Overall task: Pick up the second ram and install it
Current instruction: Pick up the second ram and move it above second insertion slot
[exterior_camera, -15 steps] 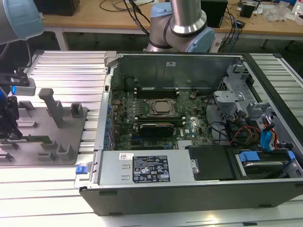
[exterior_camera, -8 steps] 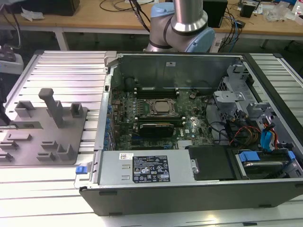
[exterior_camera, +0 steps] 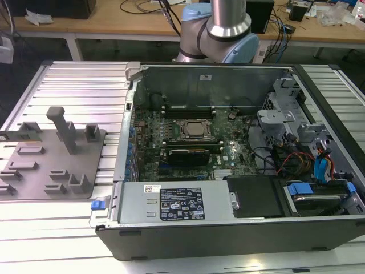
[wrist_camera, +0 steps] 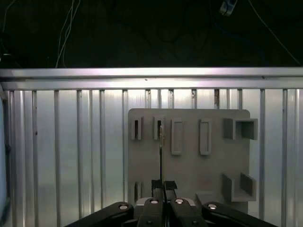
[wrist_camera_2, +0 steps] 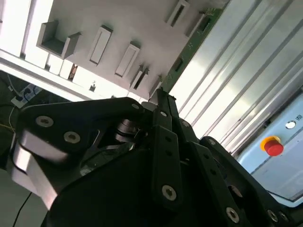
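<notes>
In both wrist views my gripper [wrist_camera: 164, 185] [wrist_camera_2: 159, 94] is shut on the second ram. In the first wrist view the ram [wrist_camera: 161, 146] is edge-on, a thin upright line rising from between the fingertips. The second wrist view shows it as a narrow green strip [wrist_camera_2: 191, 45] running away from the fingertips. The held ram hangs well above the grey fixture plate [wrist_camera: 189, 175] [wrist_camera_2: 132, 19], apart from its slots and blocks. In the exterior view the plate [exterior_camera: 34, 171] lies left of the open computer case [exterior_camera: 228, 228], and long dark slots [exterior_camera: 188, 108] flank the processor socket [exterior_camera: 193, 130].
The case holds a power supply [exterior_camera: 177, 202], drive bays with loose cables [exterior_camera: 308, 165] and a raised side wall [exterior_camera: 211, 80]. A tall grey post [exterior_camera: 63, 128] stands on the fixture plate. Ribbed aluminium table [wrist_camera: 71, 142] lies all round. A red stop button [wrist_camera_2: 273, 146] sits beyond it.
</notes>
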Robot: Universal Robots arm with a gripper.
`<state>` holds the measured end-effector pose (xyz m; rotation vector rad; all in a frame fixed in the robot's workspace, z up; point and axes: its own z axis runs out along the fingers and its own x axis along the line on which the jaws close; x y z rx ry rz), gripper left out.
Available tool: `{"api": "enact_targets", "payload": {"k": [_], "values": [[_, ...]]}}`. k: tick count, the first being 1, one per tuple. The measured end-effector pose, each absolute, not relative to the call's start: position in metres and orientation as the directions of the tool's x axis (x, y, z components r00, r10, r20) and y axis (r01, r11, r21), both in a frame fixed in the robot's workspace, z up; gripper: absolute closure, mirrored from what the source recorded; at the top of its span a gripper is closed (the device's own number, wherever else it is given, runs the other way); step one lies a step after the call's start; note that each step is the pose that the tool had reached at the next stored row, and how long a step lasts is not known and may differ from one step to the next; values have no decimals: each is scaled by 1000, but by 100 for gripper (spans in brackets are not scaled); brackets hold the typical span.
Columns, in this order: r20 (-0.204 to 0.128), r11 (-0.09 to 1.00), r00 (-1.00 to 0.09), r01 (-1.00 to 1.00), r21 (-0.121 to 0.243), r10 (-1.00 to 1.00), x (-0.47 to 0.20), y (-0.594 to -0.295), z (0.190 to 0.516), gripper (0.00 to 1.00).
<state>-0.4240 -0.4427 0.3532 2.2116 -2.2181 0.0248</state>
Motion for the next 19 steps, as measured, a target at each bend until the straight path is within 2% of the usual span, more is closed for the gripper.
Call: {"api": "enact_targets", "payload": {"k": [15, 19], "values": [[20, 3, -3, -1000, -6, -1000, -424, -443, 447, 91], [21, 3, -3, -1000, -6, -1000, -424, -443, 453, 91]]}}
